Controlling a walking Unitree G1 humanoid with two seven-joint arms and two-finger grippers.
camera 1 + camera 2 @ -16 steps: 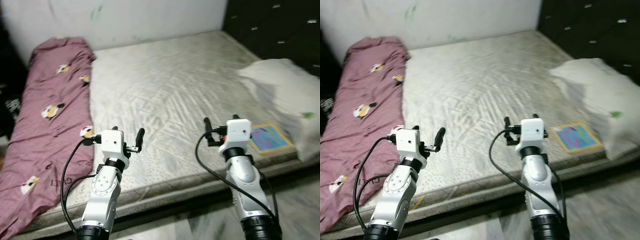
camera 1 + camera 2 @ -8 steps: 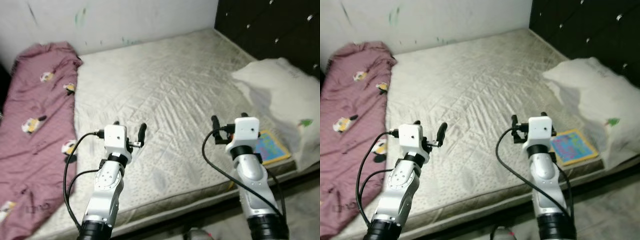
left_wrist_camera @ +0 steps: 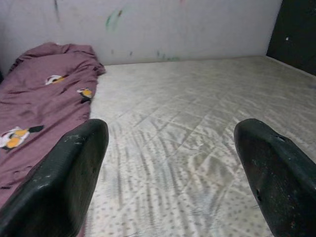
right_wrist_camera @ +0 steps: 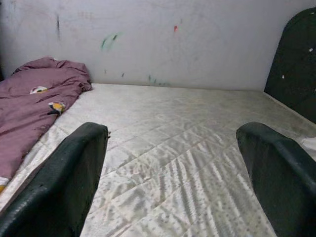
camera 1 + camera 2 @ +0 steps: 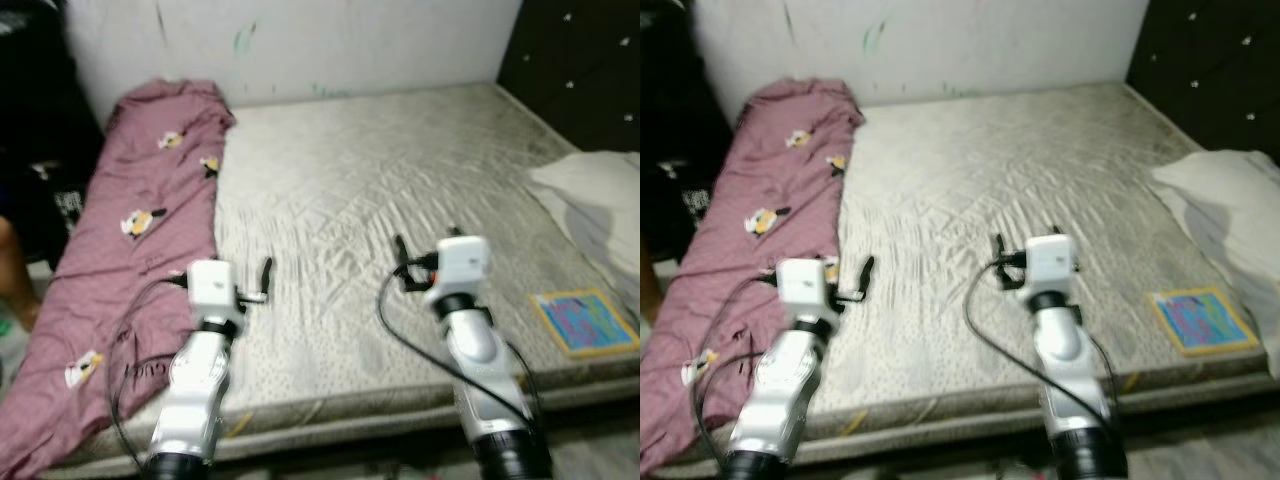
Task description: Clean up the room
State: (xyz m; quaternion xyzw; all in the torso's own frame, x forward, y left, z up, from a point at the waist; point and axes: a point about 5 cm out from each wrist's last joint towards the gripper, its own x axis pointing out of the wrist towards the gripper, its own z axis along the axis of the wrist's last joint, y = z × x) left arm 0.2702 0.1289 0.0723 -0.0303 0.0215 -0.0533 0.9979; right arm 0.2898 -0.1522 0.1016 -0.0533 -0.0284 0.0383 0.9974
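Left pincer: raised over the bed's near edge, fingers spread, empty, poised to reach.
Right pincer: likewise released.
Colourful flat book: near corner.
Maroon printed quilt: rumpled along the grey quilted mattress.
White pillow: by the headboard.

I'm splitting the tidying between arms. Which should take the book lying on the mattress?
Probably the right gripper: the colourful book lies near the mattress edge on the robot's right, while the left gripper, also open, hangs beside the maroon blanket.
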